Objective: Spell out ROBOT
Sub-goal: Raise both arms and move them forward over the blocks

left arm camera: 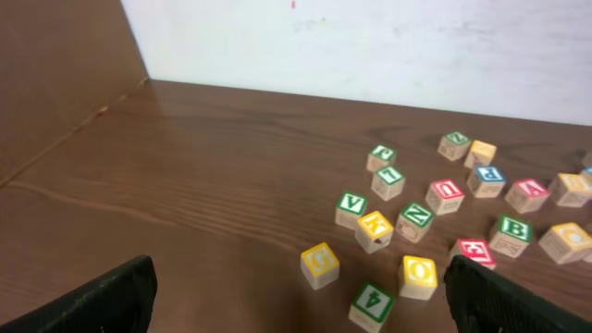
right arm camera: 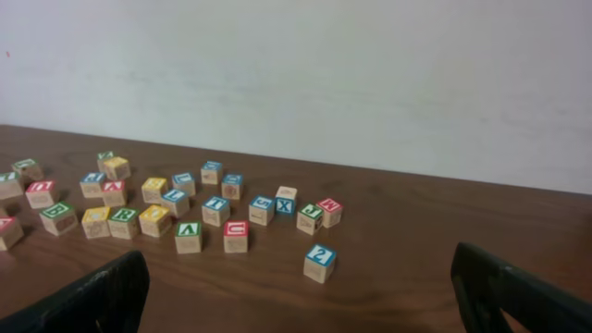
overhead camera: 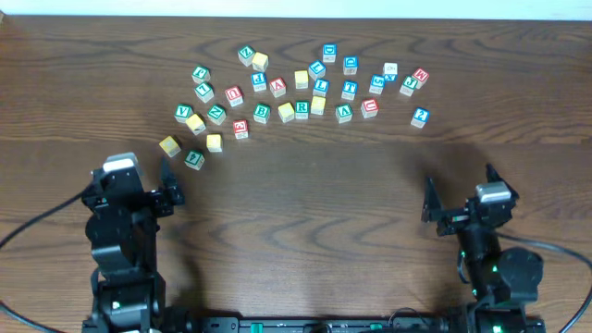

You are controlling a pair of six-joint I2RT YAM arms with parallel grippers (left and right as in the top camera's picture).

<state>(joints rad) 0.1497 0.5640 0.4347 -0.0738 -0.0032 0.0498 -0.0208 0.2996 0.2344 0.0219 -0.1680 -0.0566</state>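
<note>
Several wooden letter blocks lie scattered across the far middle of the table. A green R block (overhead camera: 302,109) and a green B block (overhead camera: 262,113) sit mid-cluster. A yellow O block (overhead camera: 214,142) lies at the cluster's near left. In the left wrist view the O block (left arm camera: 418,277) lies just inside the right finger and the B block (left arm camera: 510,234) further back. The right wrist view shows the R block (right arm camera: 123,222). My left gripper (overhead camera: 134,180) (left arm camera: 305,307) is open and empty, near the left blocks. My right gripper (overhead camera: 460,188) (right arm camera: 305,301) is open and empty, well short of the blocks.
A yellow G block (left arm camera: 320,265) and a green 4 block (left arm camera: 373,306) lie nearest my left gripper. A lone blue 2 block (overhead camera: 420,117) (right arm camera: 320,262) sits nearest the right gripper. A white wall (right arm camera: 296,83) runs behind the table's far edge.
</note>
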